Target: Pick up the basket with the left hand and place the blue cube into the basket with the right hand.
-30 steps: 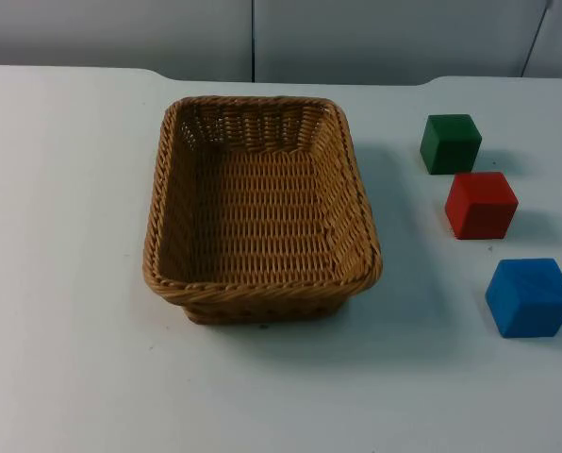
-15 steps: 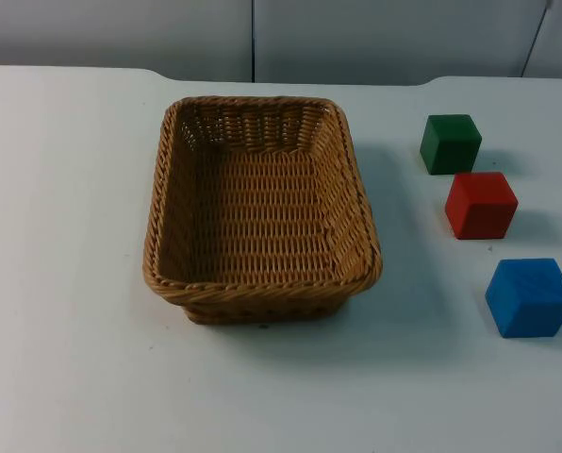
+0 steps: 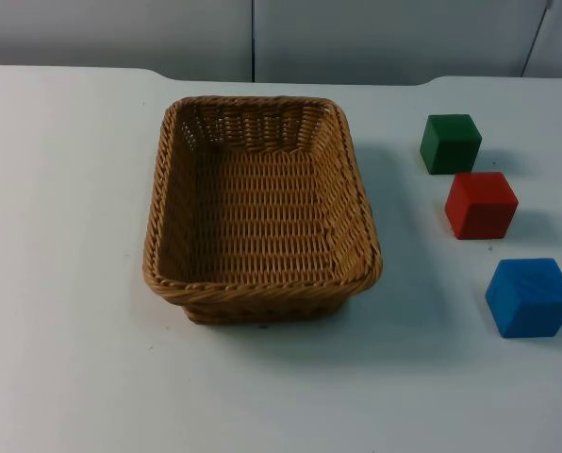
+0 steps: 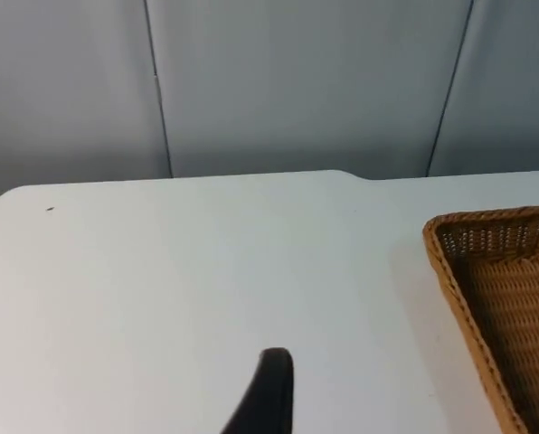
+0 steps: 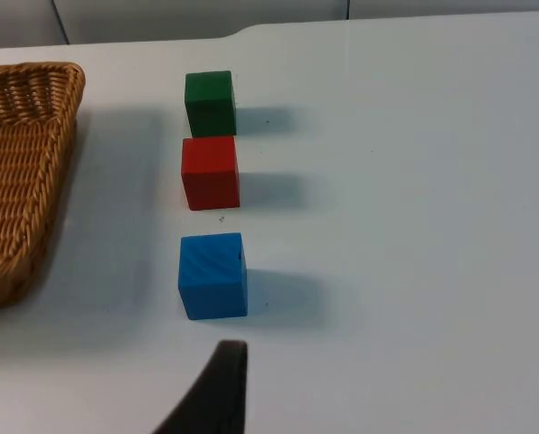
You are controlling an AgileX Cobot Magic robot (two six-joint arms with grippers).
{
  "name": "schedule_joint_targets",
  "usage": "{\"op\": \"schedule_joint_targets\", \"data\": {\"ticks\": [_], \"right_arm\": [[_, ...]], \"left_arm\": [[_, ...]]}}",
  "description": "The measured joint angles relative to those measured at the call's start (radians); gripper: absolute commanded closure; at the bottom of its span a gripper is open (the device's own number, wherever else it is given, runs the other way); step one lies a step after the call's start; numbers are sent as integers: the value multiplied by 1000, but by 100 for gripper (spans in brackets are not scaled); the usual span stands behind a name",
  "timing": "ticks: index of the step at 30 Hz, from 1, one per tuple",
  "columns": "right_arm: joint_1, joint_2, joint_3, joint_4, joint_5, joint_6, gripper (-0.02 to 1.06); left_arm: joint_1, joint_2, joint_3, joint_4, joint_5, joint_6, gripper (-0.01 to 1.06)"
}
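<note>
- One white counter (image 3: 64,283) carries everything and runs back to a grey partition wall (image 3: 356,38) with vertical seams.
- Largest on it is the woven wicker basket (image 3: 260,209), rectangular, standing flat and upright near the middle of the counter, with nothing inside it.
- From the left wrist view, one corner and a long rim of the basket (image 4: 486,298) show, with bare counter (image 4: 206,271) between it and the camera's fingertip.
- Three cubes stand in a row to the right of the basket, well apart from its wall and from one another.
- Nearest the front edge is the blue cube (image 3: 530,297), sitting square on the counter, untouched; in the right wrist view the blue cube (image 5: 212,276) lies just ahead of the fingertip.
- Behind it comes the red cube (image 3: 480,204), and farthest back the green cube (image 3: 450,143), near the wall; the right wrist view shows the red cube (image 5: 210,172) and green cube (image 5: 209,103) in the same line.
- Nothing lies between the blue cube and the basket's right side.
- Left gripper (image 4: 266,398): over open counter, left of the basket; I cannot tell how its jaws stand.
- Right gripper (image 5: 217,393): just short of the blue cube; jaws likewise cannot be told.
</note>
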Motion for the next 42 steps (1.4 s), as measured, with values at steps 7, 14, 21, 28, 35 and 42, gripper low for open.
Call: {"op": "schedule_joint_targets", "data": {"ticks": [7,14,21,28,35,42], "right_arm": [[0,0,0,0,0,0,0],[0,0,0,0,0,0,0],[0,0,0,0,0,0,0],[0,0,0,0,0,0,0],[0,0,0,0,0,0,0],[0,0,0,0,0,0,0]], "left_arm": [[0,167,-40,-158,-71,124,24],[0,345,-91,-284,-86,231,24],[0,559,-114,-380,-120,335,24],[0,804,-114,-553,-144,493,24],[0,969,-129,-670,-160,590,25],[0,1154,-228,-730,-162,613,27]]}}
